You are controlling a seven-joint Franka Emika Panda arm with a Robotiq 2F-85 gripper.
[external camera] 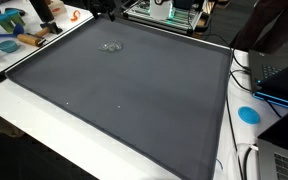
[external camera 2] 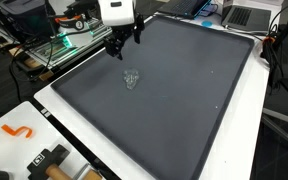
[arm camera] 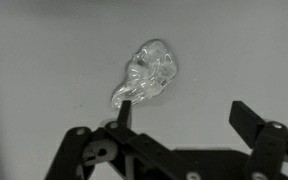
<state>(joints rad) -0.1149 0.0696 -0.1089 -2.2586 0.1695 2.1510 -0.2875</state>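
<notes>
My claw (external camera 2: 122,47) hangs open, holding nothing, well above a small crumpled piece of clear plastic (external camera 2: 132,78). The plastic lies on a dark grey mat (external camera 2: 184,110), towards the edge nearest the arm's base, and the mat covers most of a white table (external camera: 24,110).

The wrist view worries me. The plastic (arm camera: 149,72) is not centred between the jaws. One fingertip (arm camera: 124,105) sits right at its thin tail and the opposite finger stands well off to the side. If I go straight down and close from here, I judge the fingers would catch only that tail or sweep the piece sideways.

The plastic looks thin and lies low on the mat. Going down far enough to catch it risks pressing the fingertips into the mat and dragging or wrinkling it. Being so light, the plastic could also cling to one pad or spring out as the jaws meet. It is transparent and faint in both exterior views, so I could easily misjudge my height over it.

As for containers, I see none on the mat. The plastic may be a small bag or a wrapper; I cannot tell which, nor whether anything is inside it.
</notes>
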